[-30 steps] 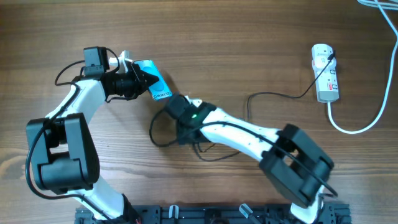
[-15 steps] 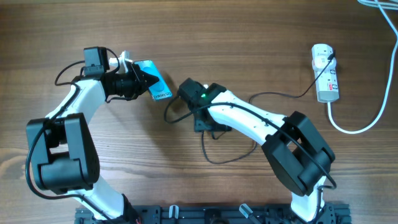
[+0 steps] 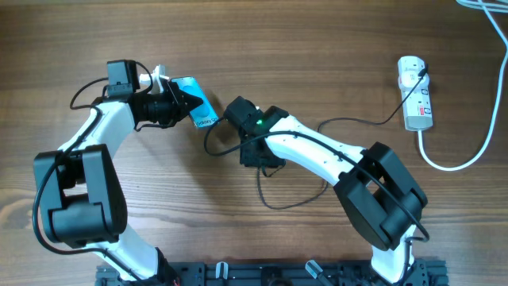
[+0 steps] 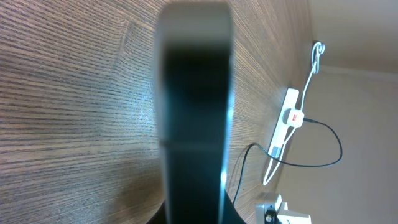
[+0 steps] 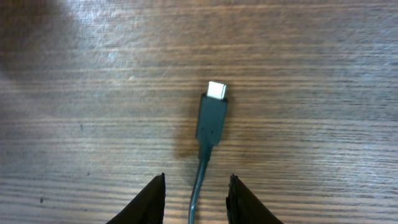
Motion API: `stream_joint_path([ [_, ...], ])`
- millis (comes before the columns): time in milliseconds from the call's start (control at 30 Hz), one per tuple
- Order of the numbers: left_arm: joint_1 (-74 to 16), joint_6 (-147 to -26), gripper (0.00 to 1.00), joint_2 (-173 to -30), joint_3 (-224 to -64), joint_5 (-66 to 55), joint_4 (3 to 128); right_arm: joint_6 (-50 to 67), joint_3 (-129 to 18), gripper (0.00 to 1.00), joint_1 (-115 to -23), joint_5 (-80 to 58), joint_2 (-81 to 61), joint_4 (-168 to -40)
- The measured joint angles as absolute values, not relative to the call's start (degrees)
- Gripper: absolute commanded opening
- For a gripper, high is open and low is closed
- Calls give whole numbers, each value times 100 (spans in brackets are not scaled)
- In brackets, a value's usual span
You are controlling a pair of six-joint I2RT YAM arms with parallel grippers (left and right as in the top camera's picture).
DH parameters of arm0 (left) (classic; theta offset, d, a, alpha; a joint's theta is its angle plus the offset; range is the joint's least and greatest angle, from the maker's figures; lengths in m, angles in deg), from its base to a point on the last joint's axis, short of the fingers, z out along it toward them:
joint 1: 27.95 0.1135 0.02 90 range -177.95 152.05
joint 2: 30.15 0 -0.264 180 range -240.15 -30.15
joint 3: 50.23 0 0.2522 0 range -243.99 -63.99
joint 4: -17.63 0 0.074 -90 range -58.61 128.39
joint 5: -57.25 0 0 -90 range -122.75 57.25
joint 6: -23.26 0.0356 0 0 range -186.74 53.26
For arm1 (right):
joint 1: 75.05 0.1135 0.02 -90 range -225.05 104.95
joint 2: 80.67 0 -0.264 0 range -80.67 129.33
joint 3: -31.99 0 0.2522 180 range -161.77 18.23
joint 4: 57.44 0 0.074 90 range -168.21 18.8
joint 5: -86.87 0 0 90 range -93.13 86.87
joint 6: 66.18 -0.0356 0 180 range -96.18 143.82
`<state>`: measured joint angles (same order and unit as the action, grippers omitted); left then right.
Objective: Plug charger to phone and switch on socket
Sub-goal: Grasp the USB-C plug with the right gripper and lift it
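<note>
My left gripper point(image 3: 178, 104) is shut on the phone point(image 3: 197, 102), holding it tilted above the table with its turquoise screen facing up. In the left wrist view the phone point(image 4: 193, 112) shows edge-on as a dark bar. The charger, a thin black cable point(image 3: 349, 121), runs from the socket point(image 3: 415, 93) and loops under my right arm. Its plug tip point(image 5: 216, 91) lies flat on the wood. My right gripper point(image 5: 196, 196) is open, its fingers on either side of the cable just behind the plug without touching it. The right gripper point(image 3: 235, 112) sits close to the phone's lower end.
The socket point(image 4: 287, 116) lies at the far right with a thick white cord point(image 3: 476, 151) curving off the right edge. Loose black cable loops point(image 3: 274, 202) lie below my right arm. Arm bases stand along the front edge.
My right gripper has moved up and right, dragging the cable loop along, and its jaws have narrowed around the cable. The left arm and phone have not moved.
</note>
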<state>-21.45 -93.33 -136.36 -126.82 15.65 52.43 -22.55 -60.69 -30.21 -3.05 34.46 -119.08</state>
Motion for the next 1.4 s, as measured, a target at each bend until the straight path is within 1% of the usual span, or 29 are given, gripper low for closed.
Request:
stream_joint_path([
  [67, -2145, -9333, 4, -13636, -12682, 1565, 5243, -2308, -6069, 33, -3019, -248, 3446, -11880],
  [100, -2145, -9333, 4, -13636, -12682, 1565, 5243, -2312, -6069, 30, -3019, -191, 3446, -11873],
  [200, -2145, -9333, 4, -13636, -12682, 1565, 5243, -2417, -6069, 29, -3021, -93, 3459, -11851],
  [367, -2145, -9333, 4, -13636, -12682, 1563, 5243, -2495, -6084, 29, -2960, -14, 3702, -11740],
  [433, -2145, -9333, 4, -13636, -12682, 1565, 5243, -2500, -6097, 23, -2899, 23, 3719, -11701],
  [567, -2145, -9333, 4, -13636, -12682, 1565, 5243, -2520, -6101, 19, -2886, 36, 3726, -11736],
  [667, -2145, -9333, 4, -13636, -12682, 1565, 5243, -2524, -6106, 8, -2886, 36, 3726, -11825],
  [700, -2147, -9333, 4, -13636, -12682, 1565, 5243, -2530, -6106, 7, -2886, 36, 3726, -11849],
  [733, -2145, -9333, 4, -13636, -12682, 1565, 5243, -2539, -6106, 8, -2886, 34, 3726, -11854],
  [767, -2145, -9333, 4, -13636, -12682, 1565, 5238, -2541, -6106, 11, -2886, 34, 3726, -11854],
  [800, -2145, -9333, 4, -13636, -12682, 1565, 5234, -2541, -6106, 16, -2886, 36, 3726, -11854],
  [833, -2145, -9333, 4, -13636, -12682, 1565, 5234, -2550, -6108, 24, -2886, 34, 3726, -11854],
  [900, -2145, -9333, 4, -13636, -12682, 1565, 5221, -2559, -6110, 25, -2886, 32, 3726, -11851],
  [1133, -2145, -9333, 4, -13636, -12682, 1565, 5221, -2561, -6110, 20, -2973, -10, 3728, -11825],
  [1200, -2145, -9333, 4, -13636, -12682, 1565, 5221, -2561, -6110, 17, -2978, -8, 3728, -11768],
  [1267, -2145, -9333, 4, -13636, -12682, 1565, 5219, -2559, -6110, 10, -2978, -8, 3728, -11740],
  [1400, -2145, -9333, 4, -13636, -12682, 1565, 5219, -2471, -6110, 9, -2986, -16, 3730, -11727],
])
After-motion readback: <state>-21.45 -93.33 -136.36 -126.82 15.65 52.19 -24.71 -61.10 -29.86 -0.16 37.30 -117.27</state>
